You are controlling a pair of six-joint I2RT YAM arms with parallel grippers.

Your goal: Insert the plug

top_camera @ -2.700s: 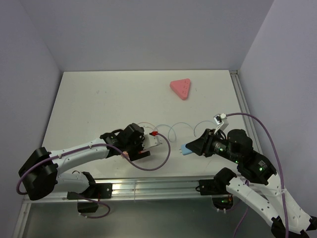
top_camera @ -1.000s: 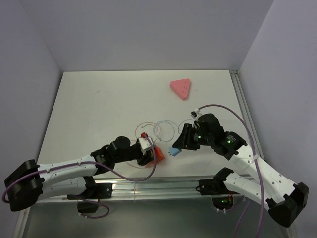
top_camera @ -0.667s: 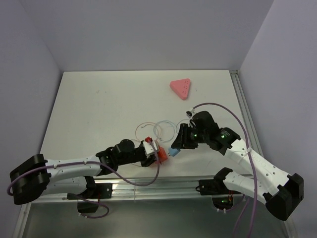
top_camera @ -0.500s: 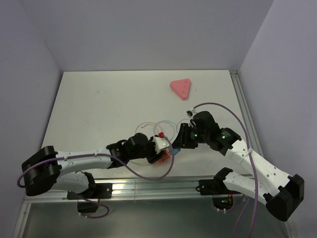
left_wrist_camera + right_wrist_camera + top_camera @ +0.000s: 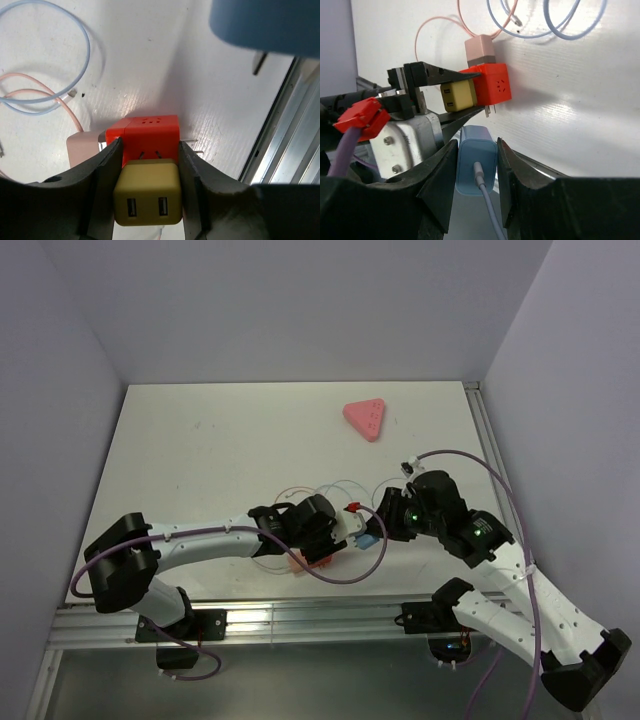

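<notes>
Right pincer (image 5: 476,150): closed on the plug (image 5: 471,162), which we hold off the counter (image 5: 200,460), just beside the orange-red block (image 5: 492,89).
Left pincer (image 5: 147,150): clamped on that block and its yellow adapter (image 5: 146,192).
Our step: square the prongs to a free socket face, then push gently.
Containers: we see none.

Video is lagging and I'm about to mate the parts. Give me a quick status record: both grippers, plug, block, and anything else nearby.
left gripper: shut on orange-red block, pinching its sides
right gripper: shut on light-blue plug
plug state: not inserted; prong bare, apart from the block
block extras: yellow USB charger seated in one face
pink triangle: lies far from both grippers
</notes>
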